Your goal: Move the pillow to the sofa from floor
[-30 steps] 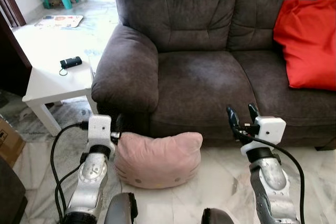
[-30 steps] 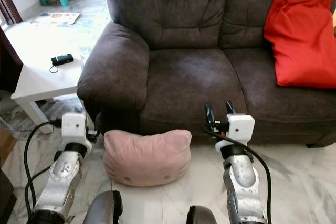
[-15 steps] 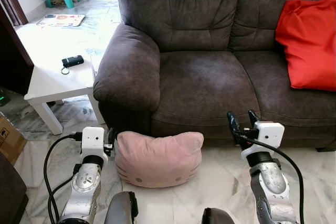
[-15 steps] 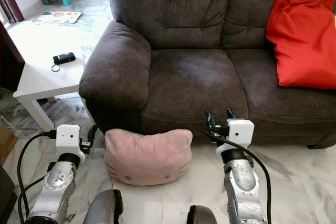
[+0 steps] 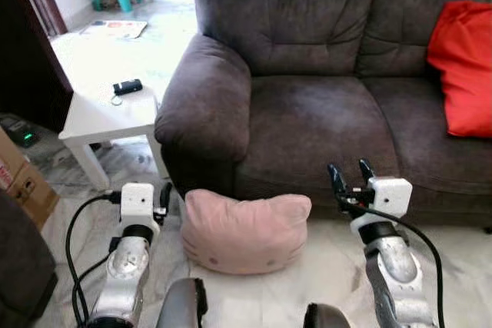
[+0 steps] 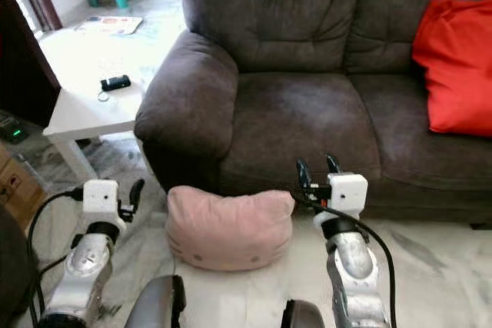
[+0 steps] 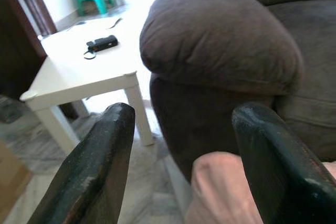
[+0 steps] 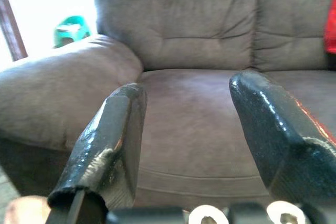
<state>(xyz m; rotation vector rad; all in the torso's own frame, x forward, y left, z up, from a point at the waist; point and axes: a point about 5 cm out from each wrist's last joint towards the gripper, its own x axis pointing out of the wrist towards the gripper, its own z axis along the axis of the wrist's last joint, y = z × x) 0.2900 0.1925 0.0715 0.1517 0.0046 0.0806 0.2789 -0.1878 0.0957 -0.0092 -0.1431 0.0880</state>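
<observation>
Against the sofa's [image 5: 307, 113] front edge, the pink pillow [image 5: 244, 222] lies on the floor. Left gripper [image 5: 163, 193] has sunk beside its corner; right gripper [image 5: 347, 176] hovers opposite. Both are spread wide and empty, so a two-sided squeeze looks imminent.

pink pillow [image 5: 244, 230], dark brown sofa [image 5: 323, 105], red cushion [image 5: 463, 67], white table [image 5: 104, 111].

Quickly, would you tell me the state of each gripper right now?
Left gripper: open, holding nothing, beside the pink pillow on the floor.
Right gripper: open, holding nothing, raised in front of the sofa.
</observation>
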